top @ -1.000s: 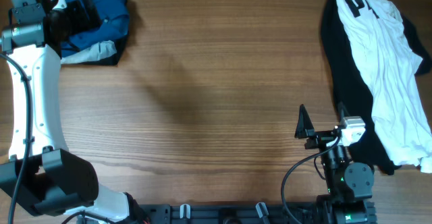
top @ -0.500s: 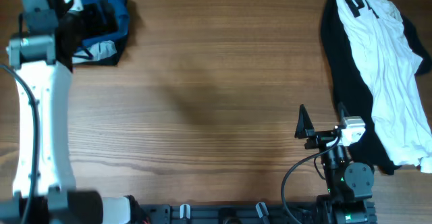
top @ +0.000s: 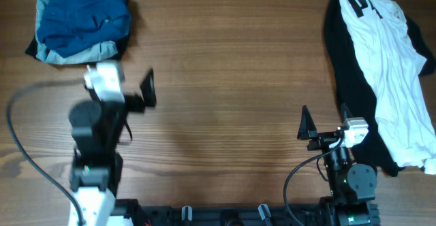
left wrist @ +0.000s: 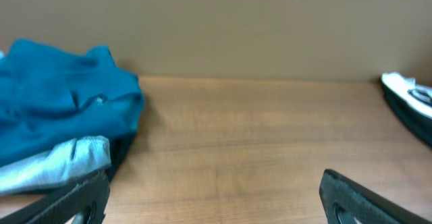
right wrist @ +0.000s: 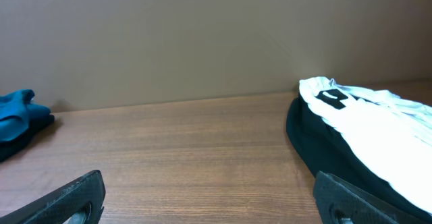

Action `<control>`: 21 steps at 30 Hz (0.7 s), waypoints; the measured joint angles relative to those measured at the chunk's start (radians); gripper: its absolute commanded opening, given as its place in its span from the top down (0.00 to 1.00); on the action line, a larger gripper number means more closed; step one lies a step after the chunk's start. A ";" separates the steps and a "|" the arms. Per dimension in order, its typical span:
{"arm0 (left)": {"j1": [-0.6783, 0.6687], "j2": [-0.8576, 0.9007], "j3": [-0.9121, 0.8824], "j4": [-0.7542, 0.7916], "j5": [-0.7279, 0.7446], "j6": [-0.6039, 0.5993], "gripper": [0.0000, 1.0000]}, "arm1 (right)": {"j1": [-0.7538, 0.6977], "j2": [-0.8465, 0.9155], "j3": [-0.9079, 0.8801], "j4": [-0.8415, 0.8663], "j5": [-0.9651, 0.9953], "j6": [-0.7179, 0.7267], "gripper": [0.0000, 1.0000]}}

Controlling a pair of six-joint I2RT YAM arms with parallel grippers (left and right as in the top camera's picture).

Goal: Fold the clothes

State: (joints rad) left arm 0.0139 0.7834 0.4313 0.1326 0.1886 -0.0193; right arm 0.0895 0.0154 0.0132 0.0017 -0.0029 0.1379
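Presently: left gripper (left wrist: 214, 198), fingers spread wide, nothing between them; right gripper (top: 325, 118), likewise wide and empty, low at the near edge. Clothes in two lots: dark-blue shirt (top: 82, 15) bunched over pale denim (top: 85, 53) at the far left corner, ahead and left of the left gripper, the nearer arm; white printed shirt (top: 388, 69) draped on a black piece (top: 343, 69) along the right edge, long axis far to near, just right of the right gripper. Surface: wooden table (top: 218, 62), bare mid-span, likely room to spread one garment. Backdrop: plain tan wall (right wrist: 202, 35).
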 measured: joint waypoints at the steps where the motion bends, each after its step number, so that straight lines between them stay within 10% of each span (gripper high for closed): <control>1: 0.000 -0.048 -0.076 0.050 0.004 0.000 0.00 | 0.000 -0.001 -0.001 0.000 0.000 0.000 0.00; 21: 0.013 -0.706 -0.420 -0.104 0.011 0.003 0.00 | 0.000 -0.002 -0.005 0.000 0.000 0.000 0.00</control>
State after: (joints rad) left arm 0.0273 0.0772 0.0116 0.0284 0.2001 -0.0166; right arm 0.0895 0.0135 0.0086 0.0017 -0.0029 0.1379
